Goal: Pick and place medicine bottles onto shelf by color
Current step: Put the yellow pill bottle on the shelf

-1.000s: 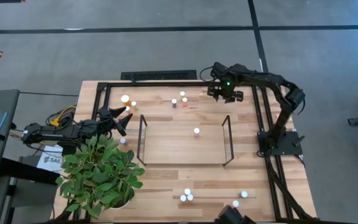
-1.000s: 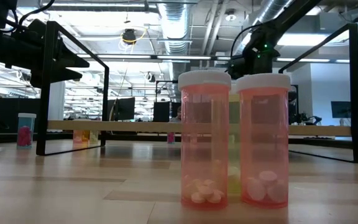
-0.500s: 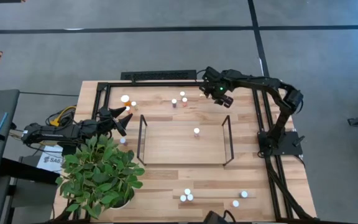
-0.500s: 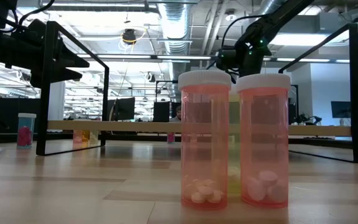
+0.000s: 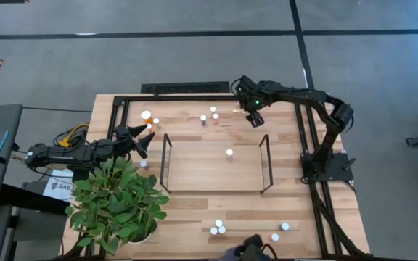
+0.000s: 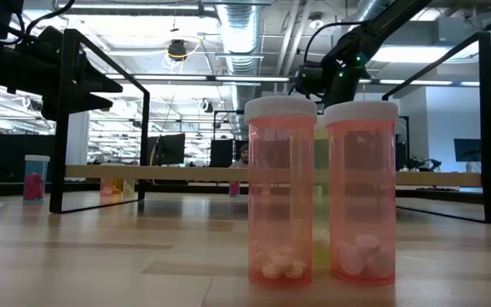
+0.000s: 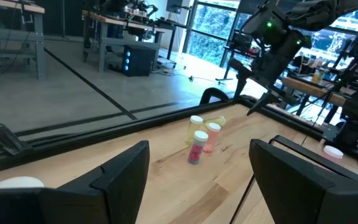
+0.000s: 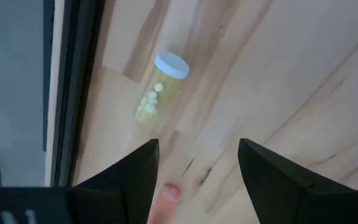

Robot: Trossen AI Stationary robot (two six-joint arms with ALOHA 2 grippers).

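Observation:
The shelf [image 5: 209, 170] is a light-wood board between two black wire ends, and one white-capped bottle [image 5: 229, 153] stands on it. Three small bottles [image 5: 213, 114] stand behind it. Beside them a yellow bottle [image 8: 160, 87] lies on its side by the far frame rail. My right gripper [image 5: 249, 110] hangs open above that bottle, pointing steeply down, clear of it. A blurred pink thing [image 8: 166, 198] shows between its fingers; what it is I cannot tell. My left gripper [image 5: 142, 138] waits open and level at the table's left. Two orange bottles [image 6: 281, 192] stand near the front edge.
A black frame [image 5: 194, 98] runs around the table. A potted plant [image 5: 118, 203] fills the near left corner. More bottles stand at the far left [image 5: 146, 114] and along the near edge [image 5: 218, 228]. Bare wood lies between the shelf and the near bottles.
My right gripper has gone a little toward the table's left edge, along the far rail, and has rolled far about its own pointing line. Its fingers have stayed apart. The bottles have not moved.

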